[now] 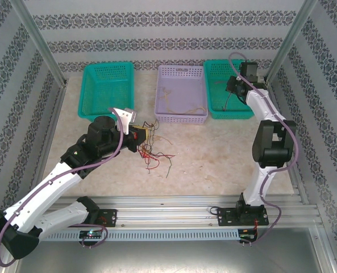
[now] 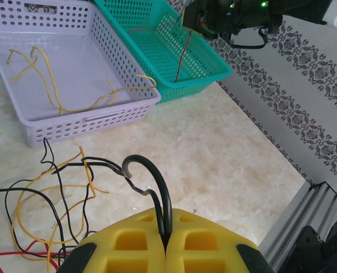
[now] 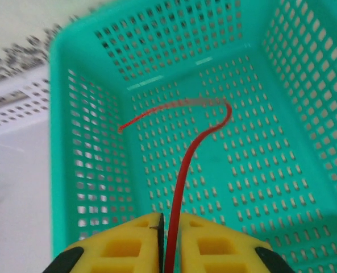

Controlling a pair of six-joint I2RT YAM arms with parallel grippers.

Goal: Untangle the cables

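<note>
While the left hand [image 2: 165,219] is clamped on a loop of the black cable [image 2: 152,170], the rest of the tangle [image 1: 151,152] of black, yellow and red cables lies on the desk [image 2: 225,159] just below and beside its fingers. This grip probably serves to draw one strand clear of the others. Beyond this hand, the lilac basket [image 2: 100,116] holds separated yellow cables [image 2: 49,85]. The right hand [image 3: 169,222] hovers above the green basket [image 3: 88,159], with a red cable [image 3: 185,165] running between its fingers and down into that basket, evidently for sorting by colour. A narrow gap shows beside the cable, so it cannot be told whether the cable is pinched or freed.
</note>
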